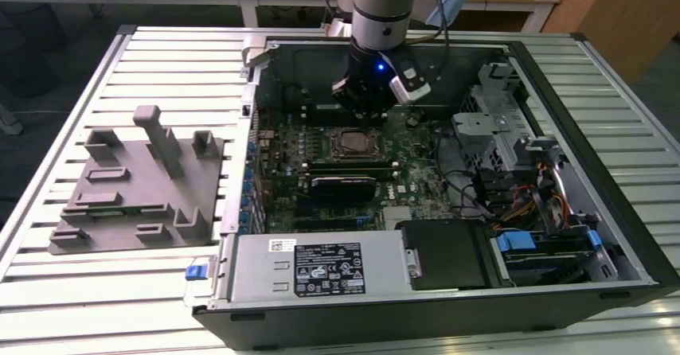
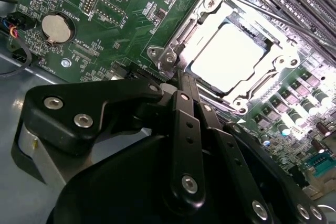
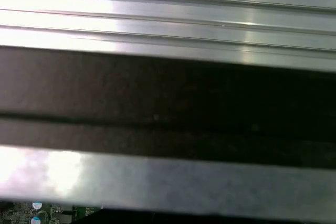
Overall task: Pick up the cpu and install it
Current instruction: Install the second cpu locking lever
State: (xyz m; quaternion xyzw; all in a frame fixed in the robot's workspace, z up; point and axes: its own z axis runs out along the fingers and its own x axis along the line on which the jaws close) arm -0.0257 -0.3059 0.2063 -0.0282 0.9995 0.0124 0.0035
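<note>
The cpu (image 2: pixel 226 59) lies flat in the motherboard socket (image 2: pixel 286 51), its shiny top glaring white inside the metal frame. In the exterior view the cpu (image 1: pixel 356 142) sits mid-board inside the open computer case. My gripper (image 1: pixel 361 115) hangs just above the board, behind the socket. In the second wrist view the gripper (image 2: pixel 181 77) has its black fingers pressed together with nothing between them. Their tips stand at the socket's edge, next to the cpu and not on it.
A grey plastic fixture block (image 1: pixel 138 188) stands on the slatted table at the exterior view's left. Inside the case (image 1: pixel 595 156) are a power supply (image 1: pixel 318 267), drive cages with cables (image 1: pixel 521 172) and memory slots. A coin battery (image 2: pixel 56 28) sits on the board.
</note>
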